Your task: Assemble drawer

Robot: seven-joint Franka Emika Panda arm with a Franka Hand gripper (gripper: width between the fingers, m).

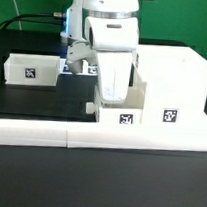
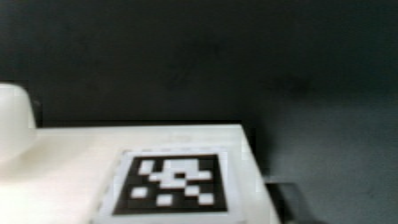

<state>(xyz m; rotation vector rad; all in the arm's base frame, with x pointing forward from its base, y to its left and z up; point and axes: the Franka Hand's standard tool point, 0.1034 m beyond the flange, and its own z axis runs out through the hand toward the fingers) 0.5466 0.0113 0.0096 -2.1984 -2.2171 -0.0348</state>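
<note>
End effector (image 1: pixel 110 94) dips into a small drawer tray (image 1: pixel 112 116) touching the casing (image 1: pixel 178 87); fingers hidden, grip cannot be told. Second tray (image 1: pixel 29 71) lies well apart.

Exterior view bright and even, the white drawer (image 1: pixel 173 81) near glare; wrist view dim, soft, its tag (image 2: pixel 175 182) blurred

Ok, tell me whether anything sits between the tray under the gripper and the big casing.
Nothing visible does. The tray at the gripper sits right beside the casing, no object between them. The other tray lies far off on the exterior view's left.
</note>
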